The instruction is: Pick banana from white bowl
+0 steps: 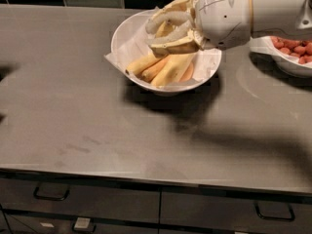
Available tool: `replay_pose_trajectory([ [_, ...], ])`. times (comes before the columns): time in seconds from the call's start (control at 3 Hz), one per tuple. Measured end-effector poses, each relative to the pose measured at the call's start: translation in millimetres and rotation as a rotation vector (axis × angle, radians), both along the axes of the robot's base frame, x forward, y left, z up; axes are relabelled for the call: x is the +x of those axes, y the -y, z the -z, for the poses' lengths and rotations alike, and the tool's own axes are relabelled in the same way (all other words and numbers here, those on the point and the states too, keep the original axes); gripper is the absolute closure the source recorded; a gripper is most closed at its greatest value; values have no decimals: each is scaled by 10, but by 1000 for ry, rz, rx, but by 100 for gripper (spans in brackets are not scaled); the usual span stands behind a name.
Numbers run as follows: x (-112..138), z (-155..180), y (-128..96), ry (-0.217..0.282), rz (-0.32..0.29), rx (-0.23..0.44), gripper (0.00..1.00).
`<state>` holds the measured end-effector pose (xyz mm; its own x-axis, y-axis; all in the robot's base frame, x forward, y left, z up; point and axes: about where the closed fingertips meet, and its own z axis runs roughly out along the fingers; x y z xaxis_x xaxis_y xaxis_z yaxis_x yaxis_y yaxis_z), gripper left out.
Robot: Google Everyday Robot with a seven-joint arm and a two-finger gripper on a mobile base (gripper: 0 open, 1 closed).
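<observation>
The gripper (155,33) hangs over the far side of the white bowl (119,31) on the tabletop (73,126), its fingers (170,16) apart and apparently holding nothing. The banana (170,68) lies just below them toward the front rim, slanting front-left to back-right.

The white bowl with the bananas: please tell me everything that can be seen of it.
The white bowl is wide and round, and it looks smooth and hard. It stands upright on the grey counter, near its back edge. A crumpled white paper liner hangs over the rim on the picture's left. Inside lie yellow bananas and an orange piece. The gripper reaches into it from the right, covering its far rim.
</observation>
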<state>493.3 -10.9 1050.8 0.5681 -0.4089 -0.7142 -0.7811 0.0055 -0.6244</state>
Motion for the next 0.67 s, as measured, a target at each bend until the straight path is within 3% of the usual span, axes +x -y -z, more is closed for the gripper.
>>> replay_pose_trajectory([
  [0.33, -345, -86, 36, -9, -14, 109, 100],
  [0.67, -345, -86, 36, -9, -14, 109, 100],
])
